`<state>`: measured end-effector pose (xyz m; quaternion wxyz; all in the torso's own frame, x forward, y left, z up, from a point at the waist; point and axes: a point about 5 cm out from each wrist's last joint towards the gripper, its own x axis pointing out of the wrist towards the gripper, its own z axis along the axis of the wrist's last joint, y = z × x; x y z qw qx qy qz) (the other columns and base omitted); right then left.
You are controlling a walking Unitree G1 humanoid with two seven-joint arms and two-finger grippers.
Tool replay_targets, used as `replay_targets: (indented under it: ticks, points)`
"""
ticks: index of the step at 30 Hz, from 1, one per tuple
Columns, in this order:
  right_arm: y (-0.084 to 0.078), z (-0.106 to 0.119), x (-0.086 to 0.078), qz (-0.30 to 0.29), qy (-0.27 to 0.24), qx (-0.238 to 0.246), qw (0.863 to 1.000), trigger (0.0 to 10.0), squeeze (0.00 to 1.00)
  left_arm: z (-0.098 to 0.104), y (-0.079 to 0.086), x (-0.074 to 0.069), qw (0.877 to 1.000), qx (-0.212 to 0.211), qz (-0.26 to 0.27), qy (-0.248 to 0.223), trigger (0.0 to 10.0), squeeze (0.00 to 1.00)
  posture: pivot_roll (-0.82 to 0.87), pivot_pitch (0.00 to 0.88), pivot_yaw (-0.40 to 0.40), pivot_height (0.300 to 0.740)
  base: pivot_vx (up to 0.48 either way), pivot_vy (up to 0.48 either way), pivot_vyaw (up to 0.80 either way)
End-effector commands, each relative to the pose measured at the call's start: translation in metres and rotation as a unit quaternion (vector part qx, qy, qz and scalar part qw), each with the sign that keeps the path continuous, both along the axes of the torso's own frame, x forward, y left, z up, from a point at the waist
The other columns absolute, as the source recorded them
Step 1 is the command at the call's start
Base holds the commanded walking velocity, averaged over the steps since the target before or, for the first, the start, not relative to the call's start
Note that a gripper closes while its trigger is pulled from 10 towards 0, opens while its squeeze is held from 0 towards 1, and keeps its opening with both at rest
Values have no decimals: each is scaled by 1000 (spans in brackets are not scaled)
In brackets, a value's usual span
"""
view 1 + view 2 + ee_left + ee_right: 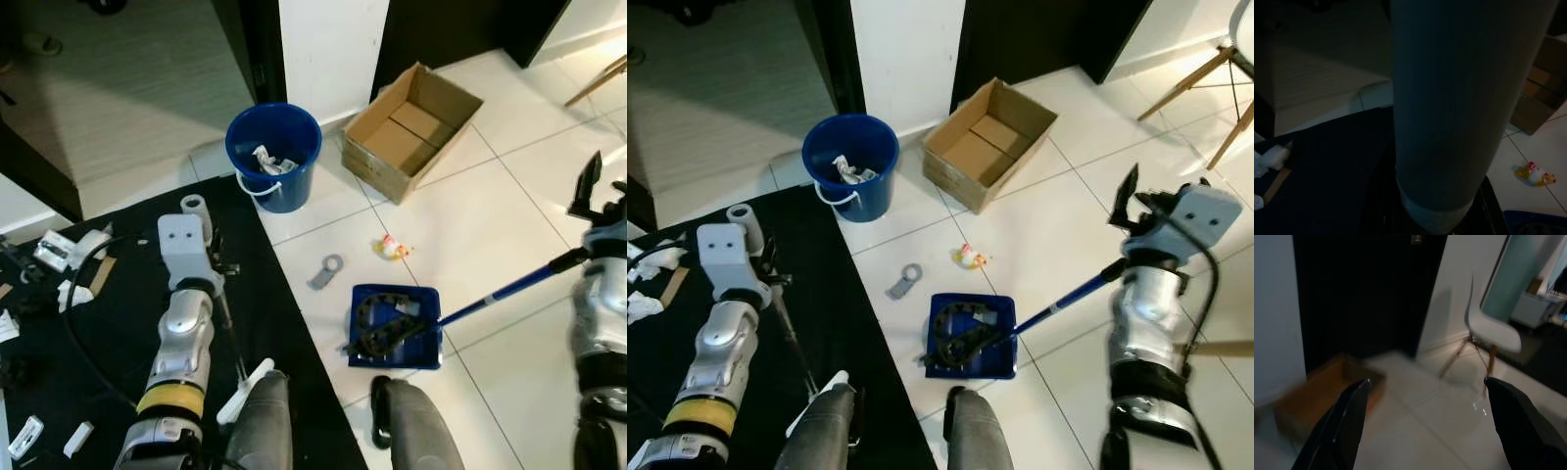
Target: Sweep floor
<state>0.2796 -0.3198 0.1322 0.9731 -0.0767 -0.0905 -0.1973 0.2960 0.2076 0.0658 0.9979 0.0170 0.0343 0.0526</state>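
Item 1, dustpan (pixel 395 327): blue, flat on the white tile floor (pixel 490 225) just ahead of your feet, beside the edge of the black mat (pixel 127 323). It carries a black ring-shaped piece of debris (pixel 382 323). Its long blue handle (pixel 1063 299) slants up toward your right arm. Expect thin, light plastic, stiff enough to push but quick to skid on glossy tile. Hold it high on the handle, where leverage is best, and keep the lip pressed down.

Item 2, right gripper (pixel 1425 421): raised beside the handle's upper end. In the wrist view its two black fingers stand wide apart with nothing between them, facing a white chair (pixel 1493 330). How the handle is supported cannot be made out.

Item 3, left gripper (pixel 220 269): over the mat, at a thin dark rod (pixel 231 333) ending low in a white piece (pixel 245 390), likely the brush. Whether its fingers are closed on the rod you cannot tell. The wrist view is dark, with a grey cylinder (pixel 1459 112) across it. Judge the rod as light and slim, prone to twisting in a loose hold, so take it mid-shaft.

Item 4, loose litter on tile: a grey ring tab (pixel 326 270) and a small yellow wrapper (pixel 391 249), both near the dustpan; both should slide easily.

Item 5, receptacles: blue bucket (pixel 273 157) with scraps inside, and an open cardboard box (pixel 411 129) near the wall.

Item 6, mat litter: white scraps (pixel 73 245) scattered at your left.
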Motion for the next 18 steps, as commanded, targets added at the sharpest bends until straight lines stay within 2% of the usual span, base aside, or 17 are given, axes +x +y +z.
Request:
replay_targets:
  ticks: [1, 4, 5, 7, 9, 11, 12, 14, 18]
  points:
    - [-4, -7, -10, 4, 39, 5, 999, 10000, 0, -2, -4, 0, 1000, -9, -5, 5, 10000, 0, -23, 125, -6, 740, 0, 0, 0]
    - [-5, -21, -34, 16, 93, 21, 995, 10000, 0, -4, -5, 1, 1000, -8, -8, 10, 10000, 0, -34, 126, 7, 740, 0, 0, 0]
    - [-5, -21, -34, 16, 93, 21, 995, 10000, 0, -4, -5, 1, 1000, -8, -8, 10, 10000, 0, -34, 126, 7, 740, 0, 0, 0]
    - [-5, -30, -48, 25, 114, 23, 993, 10000, 0, -4, -7, 1, 1000, -9, -10, 11, 10000, 0, -38, 127, 16, 740, 0, 0, 0]
    - [-5, -31, -53, 27, 119, 25, 992, 10000, 0, -4, -8, 2, 1000, -10, -11, 11, 10000, 0, -38, 127, 16, 740, 0, 0, 0]
    - [-5, -33, -58, 33, 111, 35, 993, 10000, 400, -4, -10, 4, 1000, -11, -13, 9, 10000, 0, -47, 132, 23, 740, 0, 0, 0]
    - [-5, -34, -59, 34, 119, 32, 992, 10000, 565, -4, -10, 4, 1000, -12, -13, 9, 10000, 0, -47, 132, 23, 740, 0, 0, 0]
    - [-6, -39, -58, 37, 130, 24, 991, 10000, 1000, -4, -11, 6, 1000, -12, -13, 9, 10000, 0, -39, 137, 19, 740, 0, 0, 0]
    - [0, -43, -51, 70, 129, 32, 989, 10000, 1000, -4, -11, 7, 1000, -11, -12, 9, 10000, 0, -32, 147, 18, 740, 0, 0, 0]
